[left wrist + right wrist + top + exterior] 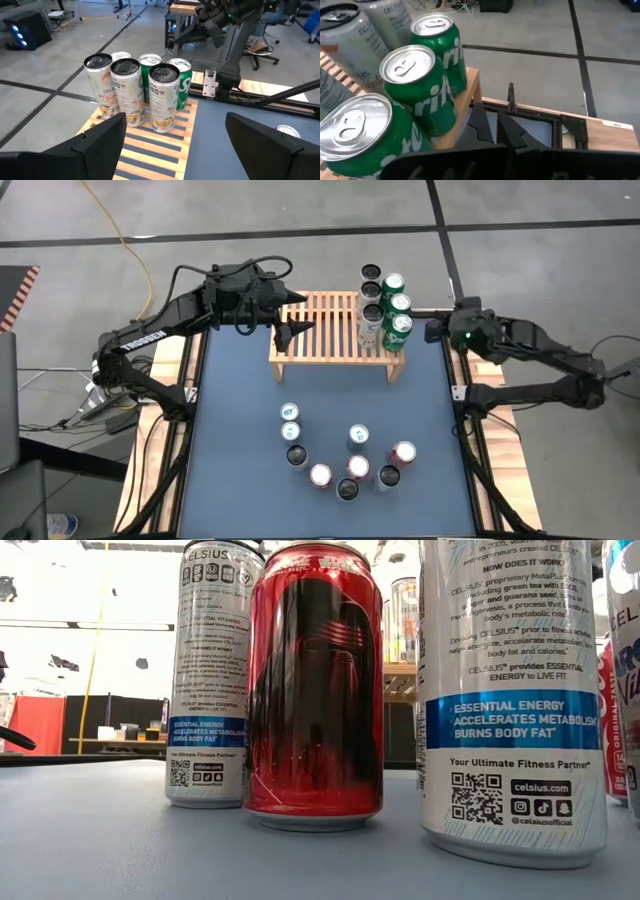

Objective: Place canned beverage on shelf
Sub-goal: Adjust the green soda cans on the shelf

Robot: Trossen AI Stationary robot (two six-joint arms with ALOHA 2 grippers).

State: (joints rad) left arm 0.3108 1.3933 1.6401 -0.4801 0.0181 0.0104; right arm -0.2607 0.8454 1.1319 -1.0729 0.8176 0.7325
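From here I see the shelf (330,330), a low light-wood rack with parallel slats, standing at the far edge of the dark blue table (240,440). Six cans crowd its right end: three green cans (397,305) along the outer edge, three tall pale cans (371,310) just inside them (the rest of the slats are bare). Nine more loose cans (345,460) stand in a rough arc on the table nearer me; the low view fills with a red can (314,690) flanked by tall white ones. The left gripper (293,332) hovers over the shelf's left part, jaws spread wide with nothing between them. The right gripper (432,330) sits just beside the shelf's right end, fingers pressed together and empty. Beyond the table, grey floor crossed by dark lines, a yellow cable (125,240), and workbenches.
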